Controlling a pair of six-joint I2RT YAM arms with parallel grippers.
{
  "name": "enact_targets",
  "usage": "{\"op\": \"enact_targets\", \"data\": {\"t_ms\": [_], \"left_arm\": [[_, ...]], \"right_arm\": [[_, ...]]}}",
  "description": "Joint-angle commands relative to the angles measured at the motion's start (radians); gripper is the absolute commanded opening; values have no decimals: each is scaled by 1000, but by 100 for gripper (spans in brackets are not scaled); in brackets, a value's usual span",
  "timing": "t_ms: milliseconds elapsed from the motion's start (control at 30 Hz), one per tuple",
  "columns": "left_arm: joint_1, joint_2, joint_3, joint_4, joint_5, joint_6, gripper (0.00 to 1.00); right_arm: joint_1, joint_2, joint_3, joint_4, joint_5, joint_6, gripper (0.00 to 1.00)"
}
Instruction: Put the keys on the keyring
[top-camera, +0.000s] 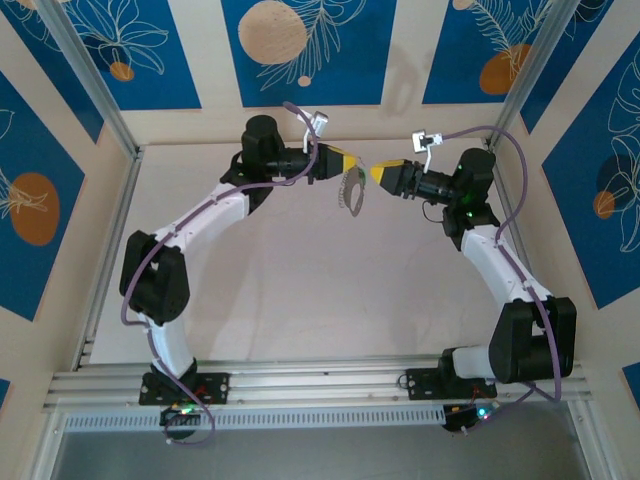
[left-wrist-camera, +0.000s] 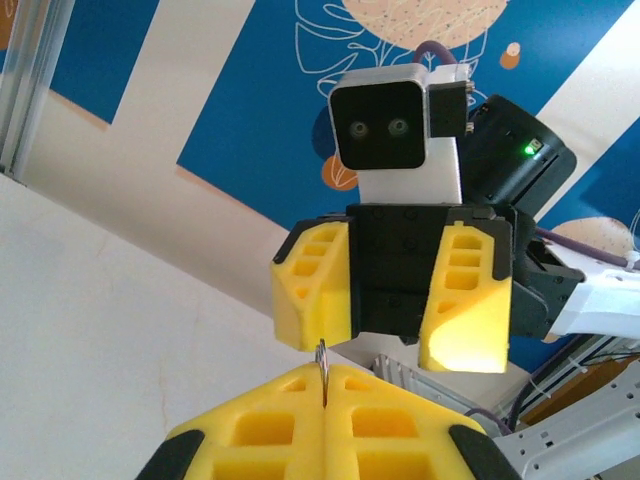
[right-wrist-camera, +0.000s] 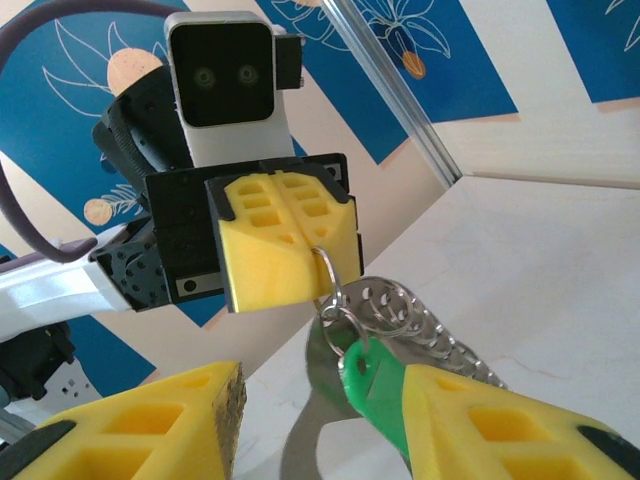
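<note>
Hanging off the L gripper (top-camera: 352, 166), the keyring (top-camera: 352, 194) dangles in mid-air above the table (top-camera: 300, 300), toward the back, btwn the two arms. L jaws are pinched tight on its thin top wire, fingers flush w/ no gap. R gripper (top-camera: 377, 175) faces it tip to tip, just beside, jaws parted approx halfway, nothing in them. Key (right-wrist-camera: 360, 378) w/ green head hangs in the same bunch, below the small wire loops, next to the chain fringe (right-wrist-camera: 440, 335) and just beside one R finger; can't tell if touching.
</note>
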Motion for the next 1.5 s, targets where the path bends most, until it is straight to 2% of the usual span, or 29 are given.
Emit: {"op": "enact_targets", "data": {"t_ms": [0, 233, 400, 800, 1000, 1467], "left_arm": [[-14, -44, 5, 66, 10, -26, 0], [-19, -42, 11, 64, 20, -26, 0], [-20, -39, 21, 60, 24, -26, 0], [-21, -33, 30, 58, 22, -26, 0], [-20, -35, 32, 57, 22, -24, 0], [-25, -80, -24, 123, -24, -44, 0]], "right_arm": [[2, 23, 28, 60, -4, 30, 47], [3, 65, 62, 120, -58, 71, 45], [6, 85, 69, 150, -93, 93, 40], [25, 108, 72, 166, -173, 102, 20], [26, 109, 72, 163, -174, 100, 0], [47, 127, 66, 90, -145, 55, 0]]}}
